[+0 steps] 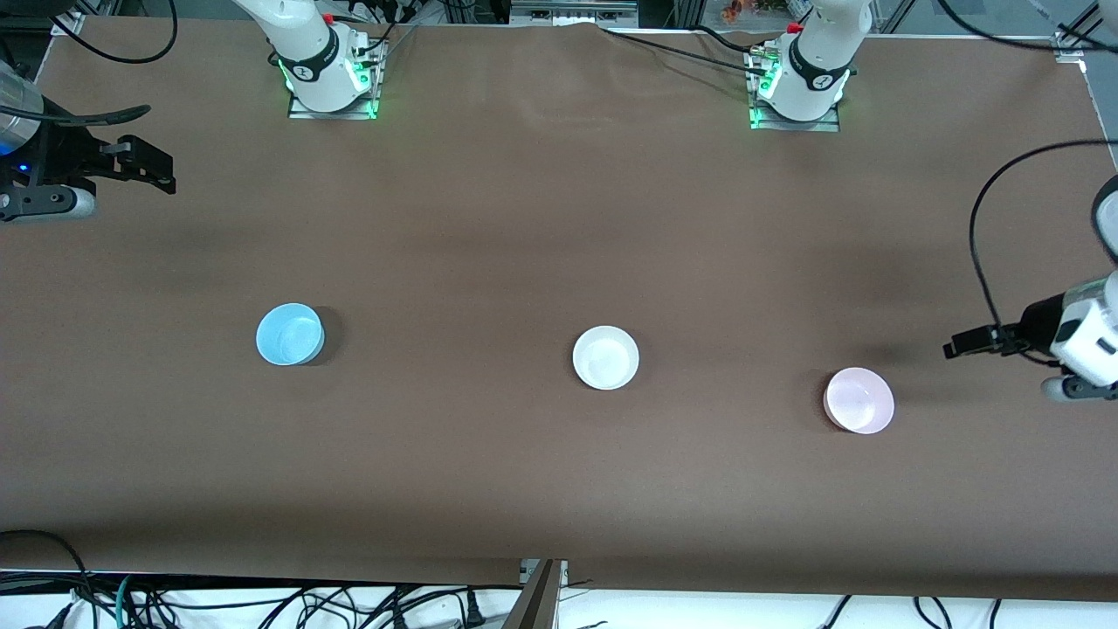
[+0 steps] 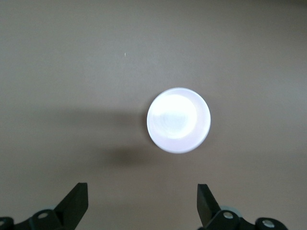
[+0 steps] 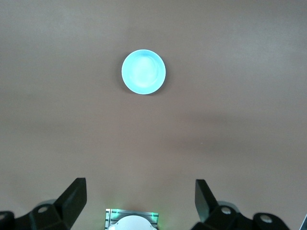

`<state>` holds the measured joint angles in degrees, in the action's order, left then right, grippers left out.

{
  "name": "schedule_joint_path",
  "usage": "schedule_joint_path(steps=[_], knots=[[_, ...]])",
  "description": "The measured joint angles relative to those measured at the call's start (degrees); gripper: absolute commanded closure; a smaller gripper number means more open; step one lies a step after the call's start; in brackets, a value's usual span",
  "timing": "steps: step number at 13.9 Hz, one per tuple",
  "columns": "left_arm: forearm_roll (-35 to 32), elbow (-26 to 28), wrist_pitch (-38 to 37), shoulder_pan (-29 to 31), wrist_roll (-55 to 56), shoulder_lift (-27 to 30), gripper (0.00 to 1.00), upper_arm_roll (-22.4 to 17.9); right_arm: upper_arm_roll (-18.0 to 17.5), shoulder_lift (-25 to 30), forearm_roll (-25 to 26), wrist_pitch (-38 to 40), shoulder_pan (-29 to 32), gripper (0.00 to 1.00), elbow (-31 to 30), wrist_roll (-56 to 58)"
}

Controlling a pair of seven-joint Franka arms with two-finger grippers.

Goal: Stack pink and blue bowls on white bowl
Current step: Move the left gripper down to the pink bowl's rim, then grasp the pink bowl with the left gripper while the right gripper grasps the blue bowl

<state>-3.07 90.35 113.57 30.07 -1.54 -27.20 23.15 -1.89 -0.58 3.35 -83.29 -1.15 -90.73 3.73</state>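
Nothing stacked yet. Three bowls sit apart in a rough row on the brown surface (image 1: 541,218), all upright and empty.

The left gripper (image 2: 142,206) is up in the air at its own arm's end of the surface, open, holding nothing. The pink bowl (image 1: 859,400) is the closest bowl to it, just off the fingertips toward the middle of the surface. In the left wrist view it sits ahead of the open fingers (image 2: 76,199), a little off the centre line, so a short reach forward and down should get there.

The right gripper (image 3: 140,203) is also up in the air at its end of the surface, wide open and empty. The blue bowl (image 1: 290,334) is its nearest bowl but well apart from it, lying toward the front camera and inward. In the right wrist view it is far ahead of the fingers, close to the centre line.

The white bowl (image 1: 605,356) sits between the other two, well apart from both grippers, and neither one is over it.

The bowls are round, so there is no long axis. The grip will likely have to be on the rim. The left arm has the shorter trip, so pink probably goes first. Both must travel inward to the white one.
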Motion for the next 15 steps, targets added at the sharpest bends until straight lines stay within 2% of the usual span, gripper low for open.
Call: schedule_joint_path(steps=[5, 10, 15], knots=[[-3.13, 0.7, 11.11, -0.11, 0.01, -8.29, 0.0, 0.04, -0.01, -0.26, 0.0, -0.45, 0.0, 0.0, 0.01, 0.0], [-3.98, 3.68, 18.27, -0.46, 0.67, -10.37, 0.0, 0.07, 0.08, -2.27, 0.0, -1.89, 0.09, 0.0, 0.01, 0.0], [-16.66, 4.32, 18.96, -2.96, 12.95, -11.99, 0.02, 0.29, 0.41, -6.53, 0.04, -4.43, 0.83, 0.0, 0.01, 0.0]])
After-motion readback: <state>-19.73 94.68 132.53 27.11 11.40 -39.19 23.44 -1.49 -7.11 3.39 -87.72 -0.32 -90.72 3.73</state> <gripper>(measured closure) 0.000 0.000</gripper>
